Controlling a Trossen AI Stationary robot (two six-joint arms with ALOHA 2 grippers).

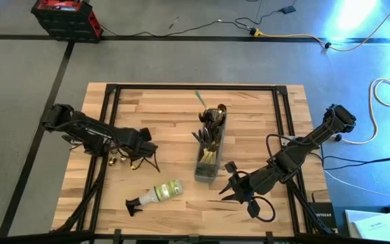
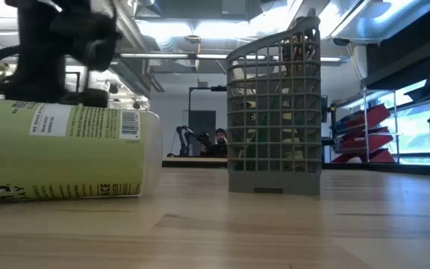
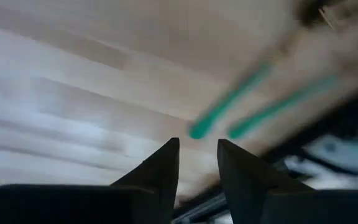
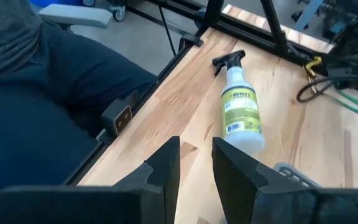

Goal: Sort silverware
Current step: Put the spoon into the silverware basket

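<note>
A grey mesh caddy stands upright mid-table with several pieces of silverware sticking up out of it. One green-handled piece sticks up out of the caddy's far end. A few gold pieces lie under my left arm. My left gripper hovers left of the caddy, slanting down, its fingers a narrow gap apart and empty. Past its tips show two blurred green handles. My right gripper hangs near the caddy's near end, a narrow gap between its fingers and nothing in it.
A clear spray bottle lies on its side near the front edge, between the two grippers. A black frame runs around the table's edges. Dark blue clothing of a person shows beside the table.
</note>
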